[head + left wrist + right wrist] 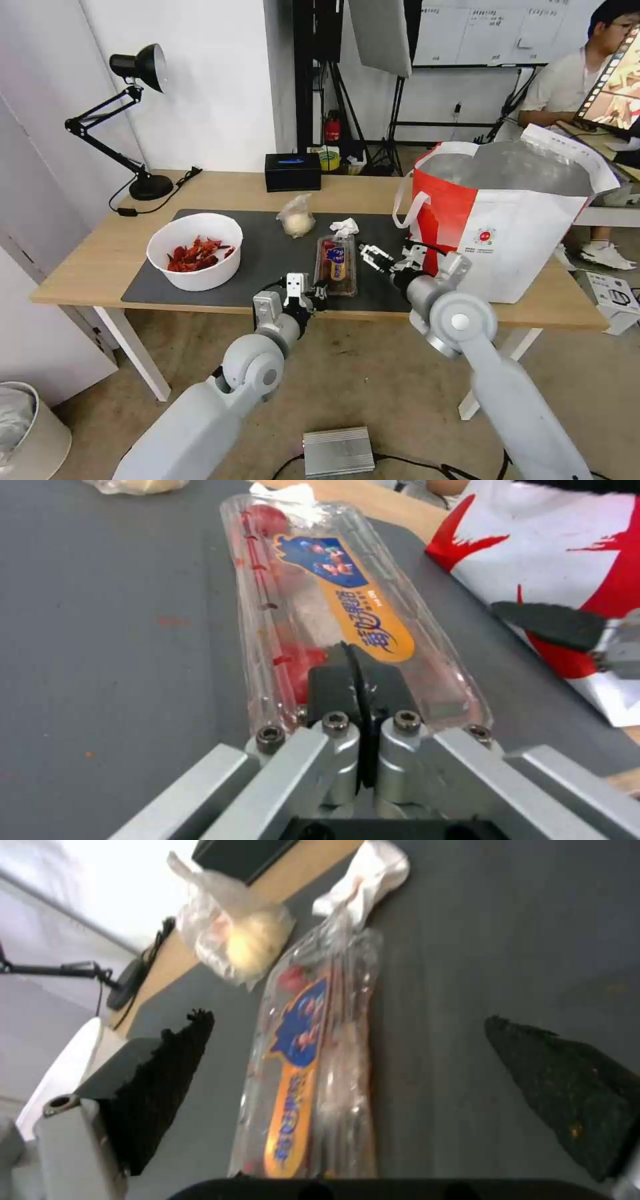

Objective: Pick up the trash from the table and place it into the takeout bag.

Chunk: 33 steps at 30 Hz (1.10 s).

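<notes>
On the long light-wood table [220,190], a dark grey mat [267,250] carries all the trash. The clear plastic tray [336,264] with red scraps and an orange-and-blue label lies lengthwise near the mat's front edge, at about the centre of the head view. The left gripper [303,288] sits at the tray's 7 o'clock, right at the table's near edge; in the left wrist view [360,680] its two black pads are pressed together with nothing between them, their tips at the tray's near end. The right gripper [383,259] hovers at the tray's 3 o'clock, and in its wrist view [347,1070] its dark fingers [167,1080] stand spread wide, the tray [313,1065] lying between them untouched. Just behind that gripper, at its 2 o'clock, the red-and-white takeout bag [507,233] stands upright with its foil-lined mouth open, close against the arm. The crumpled white tissue [345,227] lies at the tray's far end, at 12 o'clock, and the small clear bag [296,217] with a whitish lump at 11. The white round bowl [195,251] of red shells sits well apart at 9 o'clock. A black box [293,171] and a black desk lamp [127,113] stand behind the mat.
</notes>
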{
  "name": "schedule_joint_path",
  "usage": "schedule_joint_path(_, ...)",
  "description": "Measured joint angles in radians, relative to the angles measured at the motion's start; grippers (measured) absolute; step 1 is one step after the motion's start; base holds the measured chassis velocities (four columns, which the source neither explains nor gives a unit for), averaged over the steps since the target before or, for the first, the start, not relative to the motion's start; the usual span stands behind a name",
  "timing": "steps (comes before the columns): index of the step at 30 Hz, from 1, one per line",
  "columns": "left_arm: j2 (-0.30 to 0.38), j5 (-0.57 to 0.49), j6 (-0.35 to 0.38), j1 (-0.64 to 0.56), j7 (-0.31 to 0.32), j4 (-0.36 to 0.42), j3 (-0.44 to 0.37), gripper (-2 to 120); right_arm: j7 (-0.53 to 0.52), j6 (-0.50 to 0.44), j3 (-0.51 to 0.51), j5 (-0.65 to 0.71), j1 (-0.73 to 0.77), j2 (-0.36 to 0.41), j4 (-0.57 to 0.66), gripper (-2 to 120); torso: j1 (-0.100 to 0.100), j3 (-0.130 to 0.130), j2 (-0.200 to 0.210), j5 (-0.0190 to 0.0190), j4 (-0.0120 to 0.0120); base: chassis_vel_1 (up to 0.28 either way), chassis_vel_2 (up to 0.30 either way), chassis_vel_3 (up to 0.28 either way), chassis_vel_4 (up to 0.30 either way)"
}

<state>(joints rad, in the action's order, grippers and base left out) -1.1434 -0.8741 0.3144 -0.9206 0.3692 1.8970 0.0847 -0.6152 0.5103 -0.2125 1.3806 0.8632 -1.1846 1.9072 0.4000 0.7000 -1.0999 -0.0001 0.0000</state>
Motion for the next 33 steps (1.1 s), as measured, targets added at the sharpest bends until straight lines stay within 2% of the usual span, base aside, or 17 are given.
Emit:
schedule_joint_path(10,-0.001,-0.001,-0.001,-0.003,0.001,-0.001,-0.003,0,-0.005,0.064,0.006,0.043,-0.067,-0.024,-0.079,100,0.000,0.000,0.000,0.0001,0.0000,0.000,0.000,0.000,0.000)
schedule_joint_path(21,-0.010,-0.004,-0.002,-0.005,0.002,-0.007,0.004,0,-0.007,0.081,0.042,0.041,-0.181,-0.063,-0.186,100,0.000,0.000,0.000,0.0000,0.0000,0.000,0.000,0.000,0.000)
schedule_joint_path(33,-0.011,-0.007,-0.008,-0.012,0.002,-0.008,-0.008,0,-0.066,0.112,0.055,0.037,-0.229,-0.115,-0.258,100,0.000,0.000,0.000,0.0000,-0.0001,0.000,0.000,0.000,0.000)
